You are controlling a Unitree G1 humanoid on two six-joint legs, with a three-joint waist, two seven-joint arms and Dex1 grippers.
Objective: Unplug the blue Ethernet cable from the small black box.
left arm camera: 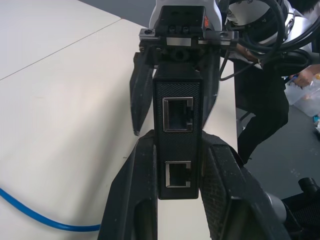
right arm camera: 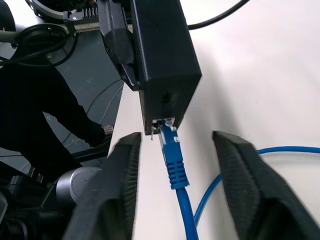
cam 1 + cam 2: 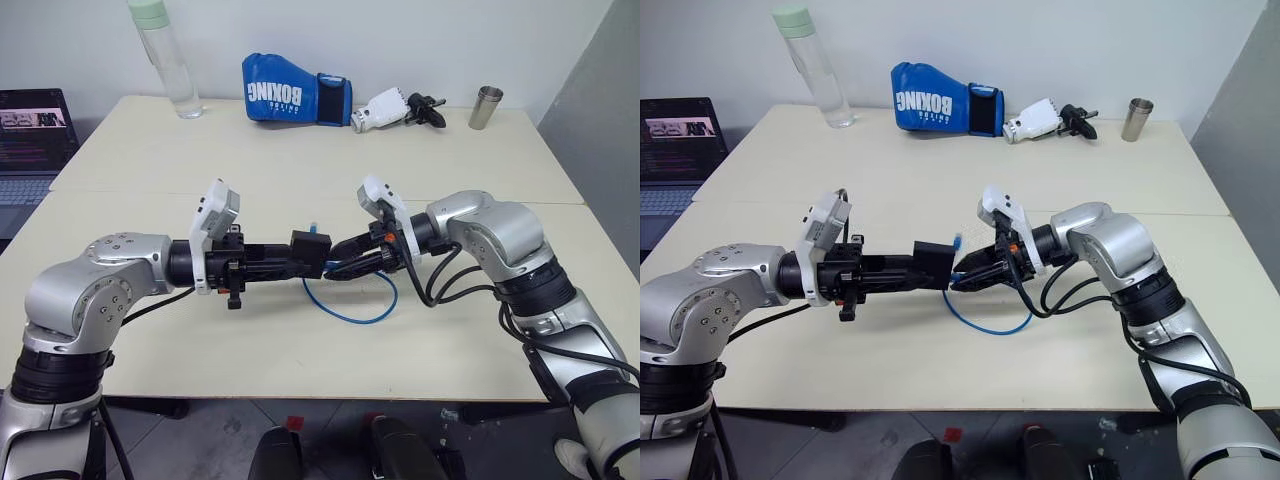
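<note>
My left gripper [image 3: 312, 258] is shut on the small black box [image 3: 310, 245] and holds it level above the table's middle. The left wrist view shows the box [image 1: 178, 135] between the fingers, with two empty ports on its face. The blue Ethernet cable [image 3: 350, 315] loops on the table below. Its plug [image 2: 172, 155] sits with its tip in a port at the box's [image 2: 165, 60] far end. My right gripper [image 2: 175, 140] faces the left one, open, with a finger on each side of the plug and a gap to both.
A blue boxing glove [image 3: 295, 100], a clear bottle [image 3: 165, 55], a metal cup [image 3: 486, 107] and a white-and-black gadget [image 3: 390, 108] stand along the table's far side. A laptop [image 3: 30, 140] sits at the far left. A person in dark clothes [image 1: 260, 100] is beside the table.
</note>
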